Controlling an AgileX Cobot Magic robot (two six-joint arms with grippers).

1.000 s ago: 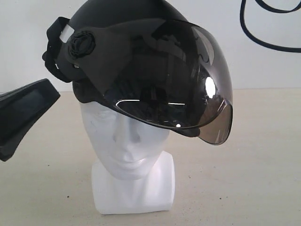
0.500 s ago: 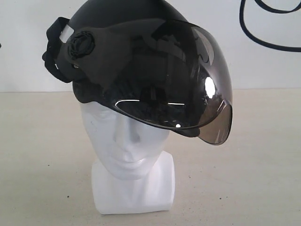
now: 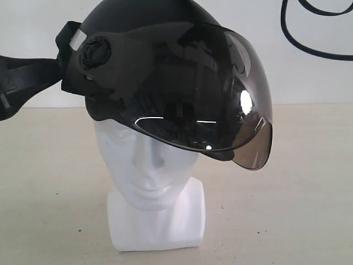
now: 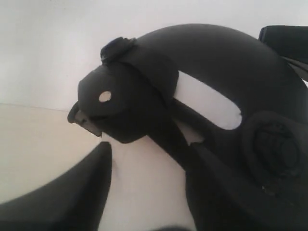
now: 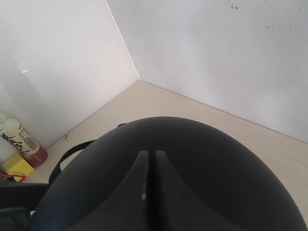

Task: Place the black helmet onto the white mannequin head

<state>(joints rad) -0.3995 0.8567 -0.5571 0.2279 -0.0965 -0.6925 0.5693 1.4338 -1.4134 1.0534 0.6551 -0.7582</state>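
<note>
Jaws parted on left gripper point(image 4: 149, 159) by the strap point(image 3: 69, 49), pinched together on right gripper point(image 5: 150, 156) atop black helmet point(image 3: 165, 66): press level, seating it squarely over white mannequin head point(image 3: 146, 165)

Tabletop point(image 3: 298, 210) open beside the white mannequin head point(image 3: 151, 165); black helmet point(image 3: 144, 16) overhangs.

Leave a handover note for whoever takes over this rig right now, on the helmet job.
Left gripper: open, by the strap pad at the helmet's side.
Right gripper: shut, at the helmet's crown.
The helmet sits on the mannequin head, visor raised, face showing.
Done: helmet on.
Left: level the tilted helmet, then back both arms away.
</note>
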